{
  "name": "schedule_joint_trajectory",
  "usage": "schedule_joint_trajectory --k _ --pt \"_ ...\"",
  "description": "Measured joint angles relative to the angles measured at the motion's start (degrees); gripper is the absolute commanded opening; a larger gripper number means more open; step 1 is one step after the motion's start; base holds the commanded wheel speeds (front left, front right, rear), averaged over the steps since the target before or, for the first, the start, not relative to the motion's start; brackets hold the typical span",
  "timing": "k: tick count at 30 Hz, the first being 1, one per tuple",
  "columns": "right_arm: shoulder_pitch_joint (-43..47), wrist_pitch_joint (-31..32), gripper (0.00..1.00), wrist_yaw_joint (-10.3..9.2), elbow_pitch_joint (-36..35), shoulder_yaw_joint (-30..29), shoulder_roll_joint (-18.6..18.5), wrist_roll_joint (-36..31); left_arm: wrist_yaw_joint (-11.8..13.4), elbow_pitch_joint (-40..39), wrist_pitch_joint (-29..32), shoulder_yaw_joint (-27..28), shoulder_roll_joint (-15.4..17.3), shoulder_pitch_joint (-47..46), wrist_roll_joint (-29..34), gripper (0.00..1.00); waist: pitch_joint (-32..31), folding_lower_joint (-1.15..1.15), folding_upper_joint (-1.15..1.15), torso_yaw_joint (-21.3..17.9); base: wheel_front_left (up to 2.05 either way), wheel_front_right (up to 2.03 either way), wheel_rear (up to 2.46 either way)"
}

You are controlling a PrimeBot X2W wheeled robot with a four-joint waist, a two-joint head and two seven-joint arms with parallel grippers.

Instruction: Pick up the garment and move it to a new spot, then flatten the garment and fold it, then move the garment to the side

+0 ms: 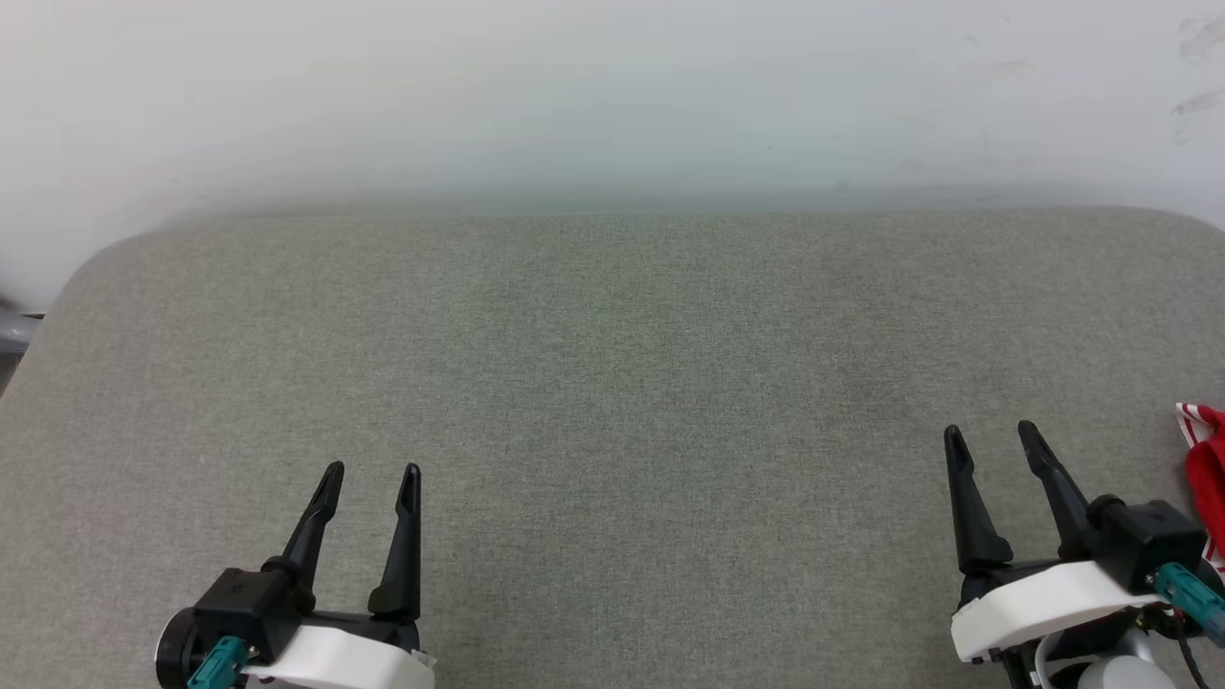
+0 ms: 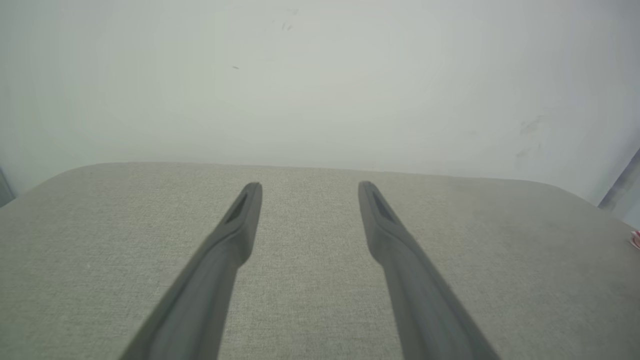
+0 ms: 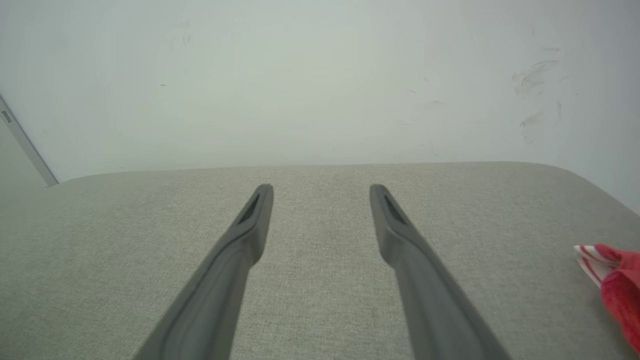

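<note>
A broad grey cloth-covered surface (image 1: 612, 383) is seen ahead of and beneath both grippers, backed by a pale wall (image 1: 612, 96). The left gripper (image 1: 372, 470) is held low over the near part of the surface, its two fingers spread apart with nothing between them. The right gripper (image 1: 991, 430) is likewise held with fingers parted and empty.

The shirt (image 1: 1208, 469) lies on the surface just beyond the right gripper's outer side, close by but not touched. Only a red fold and a strip of red-and-white trim can be made out, so whether it is folded cannot be told.

With both grippers empty, either the first pick-up is judged not yet begun, or the shirt is already set aside. If the former, the right gripper would need to be swung outward and lowered onto the cloth, and a turn at the waist may be required so that more of the shirt is brought into reach.
</note>
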Motion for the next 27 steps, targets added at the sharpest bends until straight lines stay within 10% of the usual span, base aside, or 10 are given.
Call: schedule_joint_trajectory --k 11,12,27 --pt "0.0 -0.7 1.0 0.0 0.8 1.1 0.1 0.3 -1.1 -0.7 0.0 2.0 -1.7 0.6 0.7 1.0 0.0 0.0 0.0 -0.1 0.0 0.0 0.0" --pt "0.0 -0.7 0.0 0.0 0.8 1.2 0.1 0.3 -1.1 -1.2 0.0 2.2 -1.8 0.6 0.7 0.0 0.1 0.0 0.0 0.0 0.0 0.0 0.0" --pt "1.2 2.2 0.0 0.0 3.6 0.5 0.1 12.2 -1.1 2.7 2.8 2.2 -1.8 0.9 -11.2 0.0 -0.1 0.01 0.0 -0.1 0.0 0.0 0.0"
